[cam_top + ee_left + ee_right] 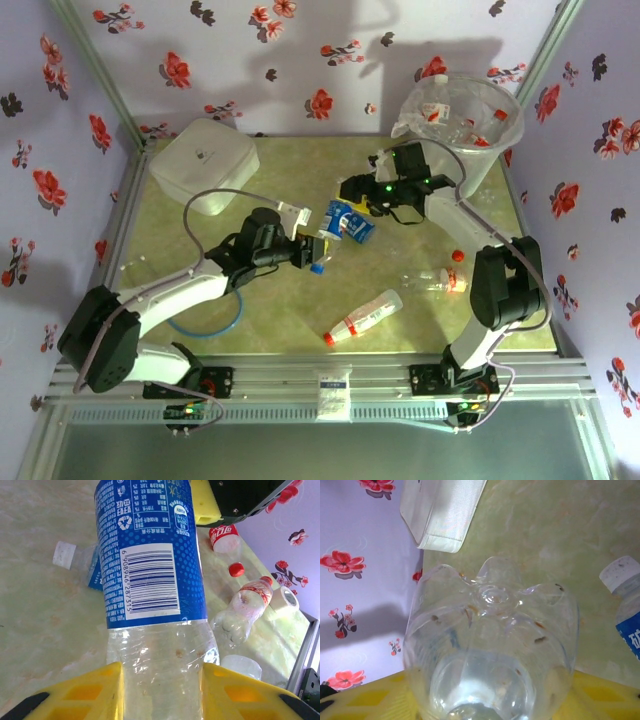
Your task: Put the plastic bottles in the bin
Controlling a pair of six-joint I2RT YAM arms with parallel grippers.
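My left gripper (160, 682) is shut on the clear end of a blue-labelled plastic bottle (150, 555), held above the table's middle (345, 220). My right gripper (487, 697) is closing on a clear plastic bottle (492, 630) whose lobed base points away from the camera; I cannot tell if it is the same bottle. In the top view the right gripper (368, 195) sits right beside the left gripper (308, 248). The bin (505, 120) stands at the back right with bottles inside. More bottles lie on the table: a red-capped one (365, 317), a crushed one (435, 280) and a blue-labelled, white-capped one (75, 560).
The white lidded box (205, 165) sits at the back left. A loose red cap (457, 255) lies near the right arm. A blue cable loop (205, 325) rests by the left arm. A white tape roll (285, 600) lies near the table's edge.
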